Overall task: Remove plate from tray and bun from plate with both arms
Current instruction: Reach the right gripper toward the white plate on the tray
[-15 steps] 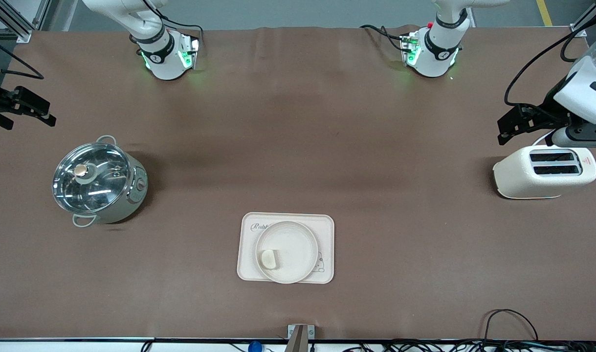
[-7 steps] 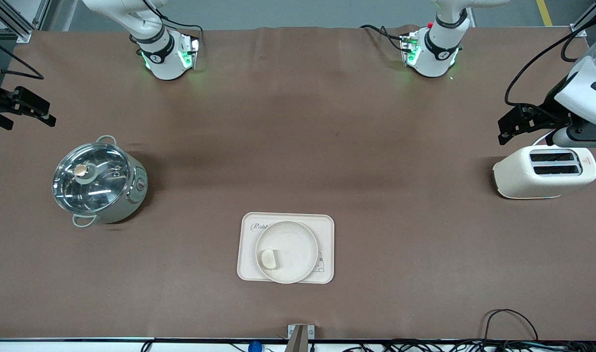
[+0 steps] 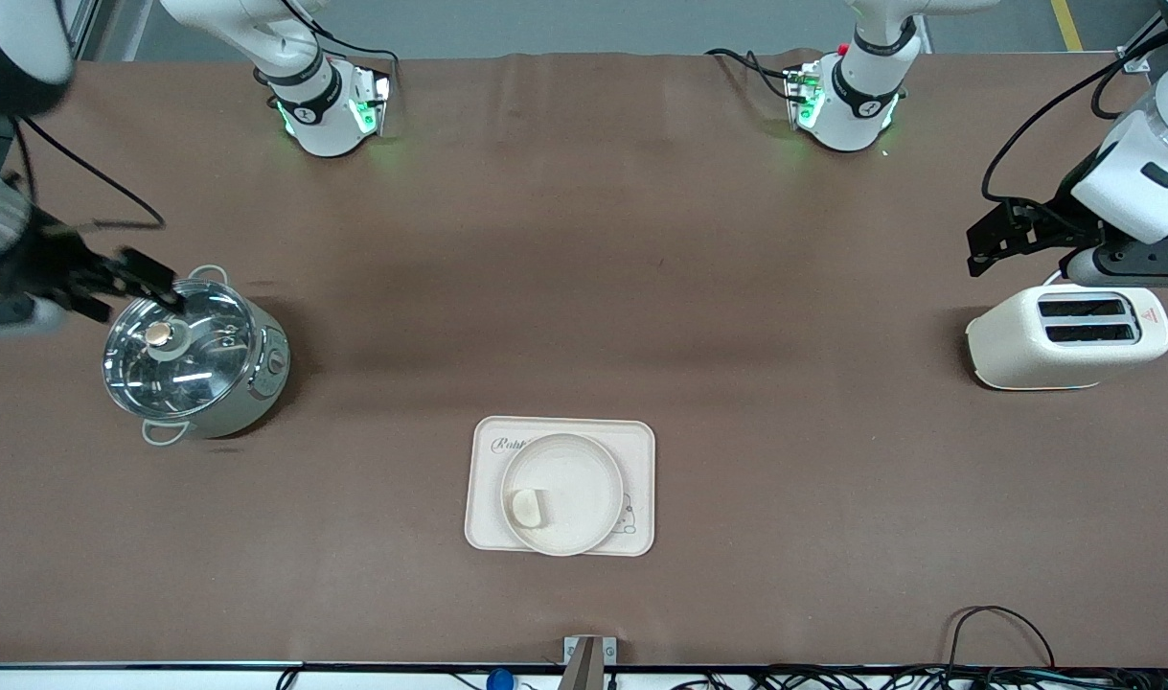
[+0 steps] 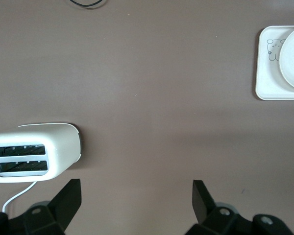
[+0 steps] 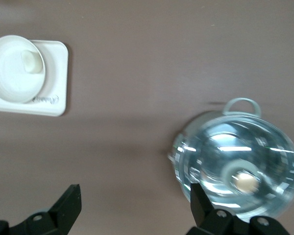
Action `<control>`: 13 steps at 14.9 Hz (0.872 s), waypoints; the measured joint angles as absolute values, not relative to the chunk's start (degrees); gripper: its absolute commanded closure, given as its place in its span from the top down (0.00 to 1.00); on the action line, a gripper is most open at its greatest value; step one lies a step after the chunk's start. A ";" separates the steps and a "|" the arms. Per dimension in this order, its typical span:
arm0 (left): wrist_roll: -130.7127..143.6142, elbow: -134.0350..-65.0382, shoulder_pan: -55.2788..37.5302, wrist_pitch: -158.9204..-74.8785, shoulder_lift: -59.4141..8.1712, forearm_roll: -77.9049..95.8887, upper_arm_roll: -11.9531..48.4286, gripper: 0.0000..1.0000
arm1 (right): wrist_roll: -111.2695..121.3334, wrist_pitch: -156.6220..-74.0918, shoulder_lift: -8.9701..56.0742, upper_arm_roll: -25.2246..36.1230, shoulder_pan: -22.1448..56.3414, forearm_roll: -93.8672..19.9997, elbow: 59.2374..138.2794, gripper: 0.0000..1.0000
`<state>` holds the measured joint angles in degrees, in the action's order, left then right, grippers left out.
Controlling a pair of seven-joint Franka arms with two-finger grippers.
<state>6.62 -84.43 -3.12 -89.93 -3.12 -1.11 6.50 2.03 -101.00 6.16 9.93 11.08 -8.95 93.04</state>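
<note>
The stiff, light plate [image 3: 562, 494] on the tray [image 3: 641, 436] probably wants a rim hold, the bun [image 3: 527, 507] a gentle pinch; left gripper [image 3: 1000, 240] over the bench [image 3: 584, 287] and right gripper [image 3: 128, 283] over the pot [image 3: 193, 356] both gape.

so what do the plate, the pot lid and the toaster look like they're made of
Plate: matte cream, likely melamine or ceramic; no glare.
Pot lid: clear glass, probably; it mirrors the ceiling lights, with a brass-coloured knob.
Toaster: smooth cream shell, plastic or painted metal.

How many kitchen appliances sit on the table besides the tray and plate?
2: a lidded pot toward the right arm's end, a toaster toward the left arm's end. None seems hidden.
</note>
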 measured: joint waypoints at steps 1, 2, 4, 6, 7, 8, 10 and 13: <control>6.62 -84.42 -3.10 -89.90 -3.12 -1.11 6.53 1.00 | 0.49 -102.08 9.12 9.89 11.96 -10.27 91.79 0.91; 6.61 -84.42 -3.02 -89.89 -3.12 -1.11 6.53 1.00 | -0.31 -103.18 11.99 9.84 12.78 -11.65 90.42 0.88; 6.59 -84.41 -2.82 -89.87 -3.12 -1.10 6.52 1.00 | -0.94 -105.85 17.20 9.80 14.16 -14.98 88.13 0.82; 6.59 -84.41 -2.72 -89.86 -3.13 -1.11 6.50 1.00 | -0.96 -109.05 21.61 9.73 15.64 -18.11 87.18 0.78; 6.59 -84.42 -2.69 -89.85 -3.13 -1.10 6.46 1.00 | -1.10 -110.54 23.66 9.71 16.62 -19.50 86.97 0.76; 6.59 -84.42 -2.68 -89.84 -3.14 -1.10 6.40 1.00 | -1.61 -112.25 25.72 9.69 17.65 -20.74 86.70 0.74; 6.59 -84.41 -2.65 -89.84 -3.17 -1.10 6.33 1.00 | -2.55 -116.05 30.04 9.59 19.77 -23.08 85.76 0.70; 6.59 -84.43 -2.66 -89.84 -3.19 -1.10 6.32 1.00 | -6.50 -120.09 36.72 9.50 22.85 -25.68 81.63 0.63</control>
